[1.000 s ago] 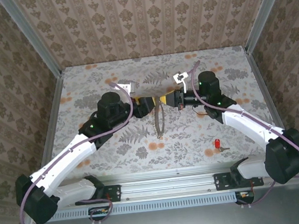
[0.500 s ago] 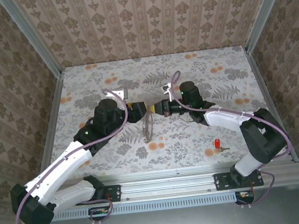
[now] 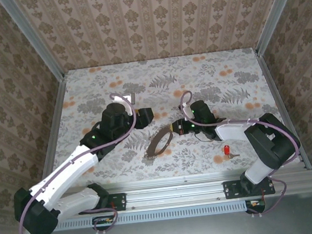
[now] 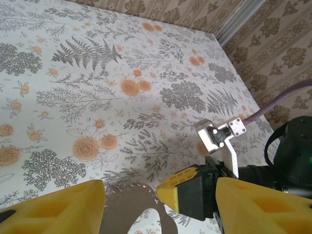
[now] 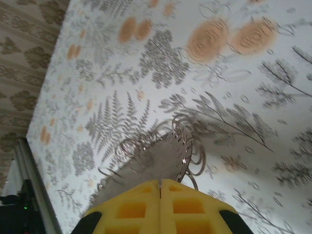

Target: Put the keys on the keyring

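Item 1, keyring (image 5: 151, 163): blurred in my right wrist view; its near end hidden under my right gripper (image 5: 160, 184), fingers pressed together. In my left wrist view the bottom edge cuts it off.
Item 2, key (image 3: 226, 151), near the table's (image 3: 234, 64) front edge: blade too small to tell.

Red-headed key (image 3: 226, 151), dark brown keyring (image 3: 159, 143), yellow fingers (image 5: 131, 210), grey-fern, orange-flower table (image 3: 224, 71)

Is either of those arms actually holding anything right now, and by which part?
The right gripper pinches the keyring at the end of its band, fingers shut on it. The left gripper is open and holds nothing.
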You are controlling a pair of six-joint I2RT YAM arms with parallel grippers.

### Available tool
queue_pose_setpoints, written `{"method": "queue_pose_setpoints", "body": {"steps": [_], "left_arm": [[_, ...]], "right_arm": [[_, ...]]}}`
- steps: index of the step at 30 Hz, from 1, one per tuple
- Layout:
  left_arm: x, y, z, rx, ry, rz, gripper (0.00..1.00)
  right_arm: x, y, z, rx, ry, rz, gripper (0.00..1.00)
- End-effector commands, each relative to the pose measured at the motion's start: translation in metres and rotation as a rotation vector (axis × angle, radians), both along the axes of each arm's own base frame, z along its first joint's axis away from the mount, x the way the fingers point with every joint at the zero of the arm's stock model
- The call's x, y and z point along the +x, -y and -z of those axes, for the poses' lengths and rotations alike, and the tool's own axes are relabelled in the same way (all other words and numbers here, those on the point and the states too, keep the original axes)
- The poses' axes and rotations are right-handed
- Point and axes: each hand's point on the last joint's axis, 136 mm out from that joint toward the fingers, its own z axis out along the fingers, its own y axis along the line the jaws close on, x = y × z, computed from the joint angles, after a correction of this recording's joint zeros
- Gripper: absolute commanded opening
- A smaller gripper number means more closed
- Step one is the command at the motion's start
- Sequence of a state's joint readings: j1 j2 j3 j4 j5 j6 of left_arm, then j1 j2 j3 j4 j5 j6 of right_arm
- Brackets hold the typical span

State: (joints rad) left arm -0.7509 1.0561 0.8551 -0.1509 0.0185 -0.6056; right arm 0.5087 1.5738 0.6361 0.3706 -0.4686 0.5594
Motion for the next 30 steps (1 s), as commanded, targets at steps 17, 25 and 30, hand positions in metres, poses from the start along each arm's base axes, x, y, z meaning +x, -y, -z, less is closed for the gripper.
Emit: {"method": "queue_pose_setpoints", "body": {"steps": [17,25,30], "left_arm": [[0.010,0.014,0.004,-0.002,0.009,0.035,0.65],[0.013,0.019,0.007,-0.004,0.000,0.043,0.65],[0.013,0.020,0.007,-0.006,0.000,0.044,0.65]], "right_arm": [[-0.013,0.028,0.048,-0.172,-0.101,0.065,0.20],[-0.012,0.041,0.024,-0.193,-0.063,0.102,0.35],[-0.021,0.050,0.021,-0.251,-0.073,0.094,0.36]]}}
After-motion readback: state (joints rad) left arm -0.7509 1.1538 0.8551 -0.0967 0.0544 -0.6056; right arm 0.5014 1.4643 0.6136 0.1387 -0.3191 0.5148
